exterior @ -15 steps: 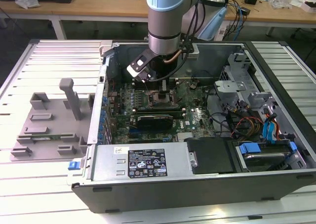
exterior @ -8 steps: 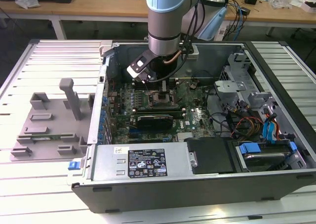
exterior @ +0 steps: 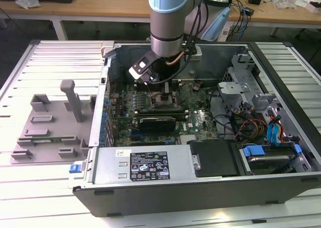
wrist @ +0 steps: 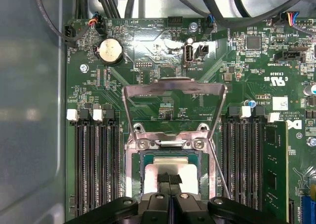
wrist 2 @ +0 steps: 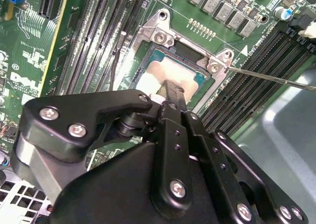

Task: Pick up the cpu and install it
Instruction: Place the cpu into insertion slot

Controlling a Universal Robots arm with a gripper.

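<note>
The cpu, a small square chip with a pale metal top, lies flat inside the open socket on the green motherboard. My gripper stands straight over it, its two dark fingertips pressed together at the middle of the chip's top. Nothing shows between the fingers. In the exterior view the gripper reaches down into the computer case above the socket. The socket's metal load plate is swung up and back, clear of the chip.
Black memory slots flank the socket, with one memory stick standing in a slot. A thin lever wire stands off the socket. A grey plastic fixture with an upright post sits outside the case, at the exterior view's left.
</note>
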